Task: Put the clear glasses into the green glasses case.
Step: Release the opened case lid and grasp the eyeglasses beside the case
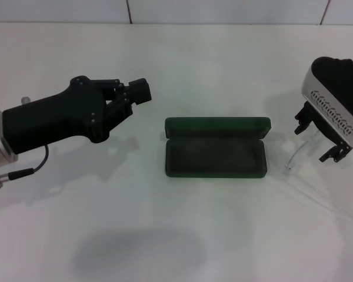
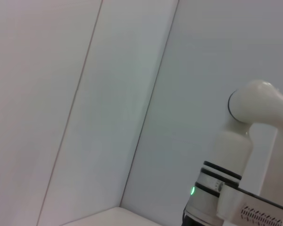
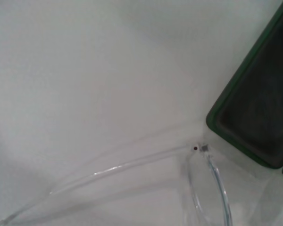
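Though beside the open green glasses case [image 1: 216,154] — clear glasses [image 3: 198,188] under right end effector [image 1: 319,138].

Bare table [image 1: 182,223] surrounds the open green glasses case [image 1: 216,154]; interior unobstructed.

White table [image 1: 182,235] — tiled wall [image 1: 223,10] behind

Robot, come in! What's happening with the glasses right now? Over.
Right gripper hovering over clear glasses on table. Left gripper shut, raised left of open green glasses case. Nothing in the way.
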Controlling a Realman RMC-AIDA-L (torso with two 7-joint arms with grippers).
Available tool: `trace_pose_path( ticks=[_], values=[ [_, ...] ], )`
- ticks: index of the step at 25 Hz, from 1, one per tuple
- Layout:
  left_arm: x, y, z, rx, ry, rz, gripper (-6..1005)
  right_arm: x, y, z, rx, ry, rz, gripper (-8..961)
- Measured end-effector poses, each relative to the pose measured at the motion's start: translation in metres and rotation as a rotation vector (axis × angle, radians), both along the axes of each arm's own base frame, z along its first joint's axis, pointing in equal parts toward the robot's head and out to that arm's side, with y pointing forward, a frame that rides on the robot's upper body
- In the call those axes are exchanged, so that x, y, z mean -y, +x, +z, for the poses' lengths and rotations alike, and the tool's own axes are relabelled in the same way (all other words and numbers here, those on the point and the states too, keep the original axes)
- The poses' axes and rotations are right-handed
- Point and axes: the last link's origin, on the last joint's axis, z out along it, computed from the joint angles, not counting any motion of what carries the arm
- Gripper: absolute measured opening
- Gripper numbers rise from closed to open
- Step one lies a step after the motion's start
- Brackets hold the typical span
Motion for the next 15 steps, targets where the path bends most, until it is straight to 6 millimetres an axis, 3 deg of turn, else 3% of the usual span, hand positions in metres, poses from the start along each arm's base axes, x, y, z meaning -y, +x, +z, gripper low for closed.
trace_pose_path(
  ticks=[13,15],
  values=[
    [0.0009,-0.0026,-0.0009,0.021,-0.001,0.018,46,-0.0056,0.0068,-0.0081,-0.001,0.008,-0.021,652],
    [0.0013,-0.0034,-0.0008,0.028,0.000,0.023,46,-0.0051,0.0070,-0.0078,-0.002,0.007,-0.028,591]
  ],
)
